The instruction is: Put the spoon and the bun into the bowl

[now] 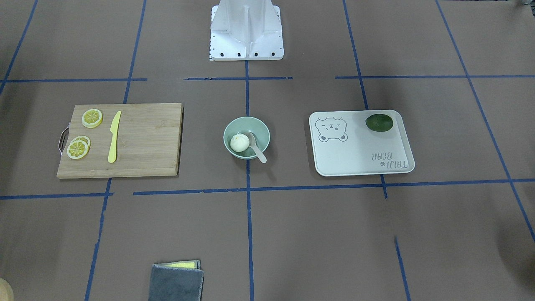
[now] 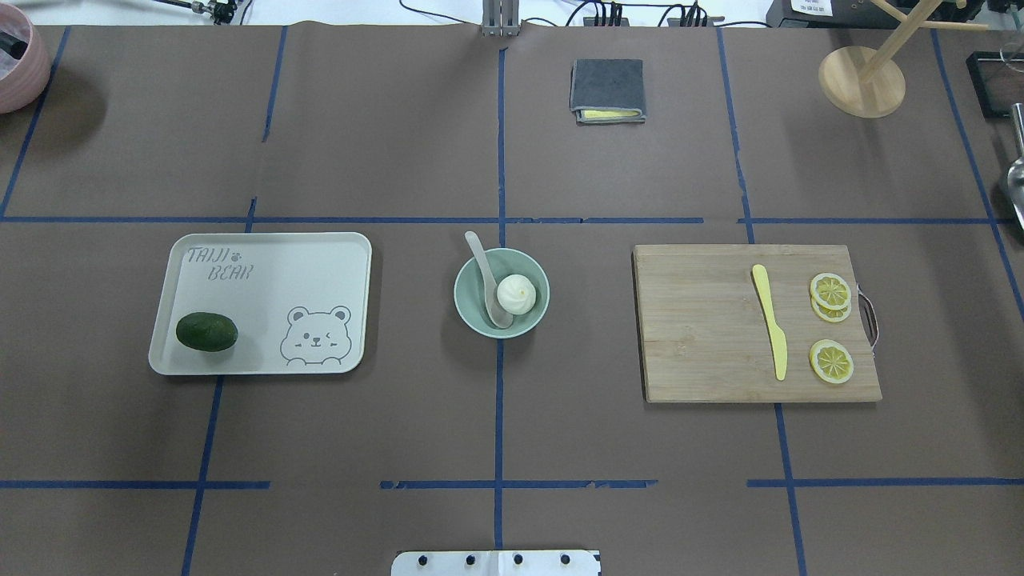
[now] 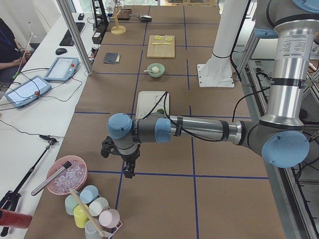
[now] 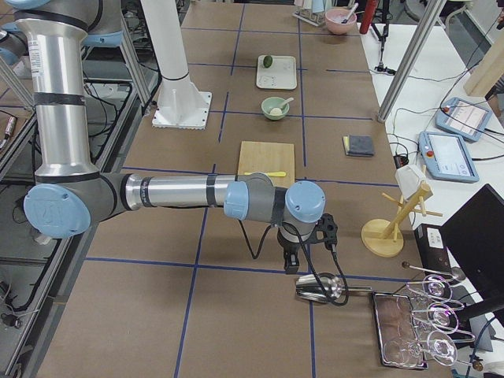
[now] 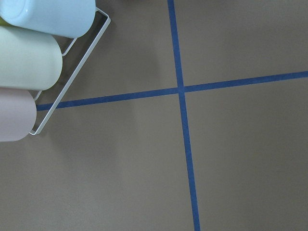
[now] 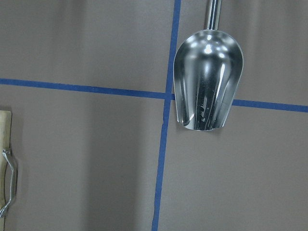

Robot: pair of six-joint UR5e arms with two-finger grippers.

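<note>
The mint-green bowl stands at the table's middle, also in the overhead view. The white bun lies inside it. The pale spoon rests with its scoop in the bowl and its handle leaning over the rim. My left gripper hangs far off at the table's left end, near a cup rack. My right gripper hangs at the right end, above a metal scoop. Both show only in the side views, so I cannot tell whether they are open or shut.
A wooden cutting board holds lemon slices and a yellow knife. A tray holds a dark lime. A folded grey cloth, a metal scoop, pastel cups and a wooden stand lie around the edges.
</note>
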